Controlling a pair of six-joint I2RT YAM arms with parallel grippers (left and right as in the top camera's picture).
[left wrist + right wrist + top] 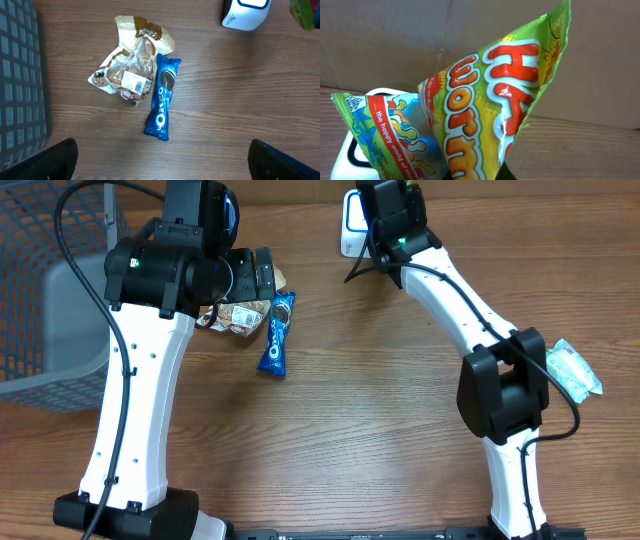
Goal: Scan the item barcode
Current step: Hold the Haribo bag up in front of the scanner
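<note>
At far edge of desk [380,400], right tool [392,215] clenched on gummy bag [490,110], right by white scanner [350,230]. Scanning step. Next: turn bag till scanner reads it. Left tool [262,272] wide, empty.

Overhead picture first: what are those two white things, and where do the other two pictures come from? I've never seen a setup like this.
Those are two robot arms standing at a wooden table, seen from a camera fixed above. Each arm also carries a small camera at its wrist, and the other two pictures come from those. The left arm looks down on a blue cookie pack and a crumpled snack bag. Its fingers are spread wide and hold nothing. The right arm grips a green bag of gummy worms, held close to a white scanner. A grey basket stands beside the left arm, and a teal packet lies beside the right one.
</note>
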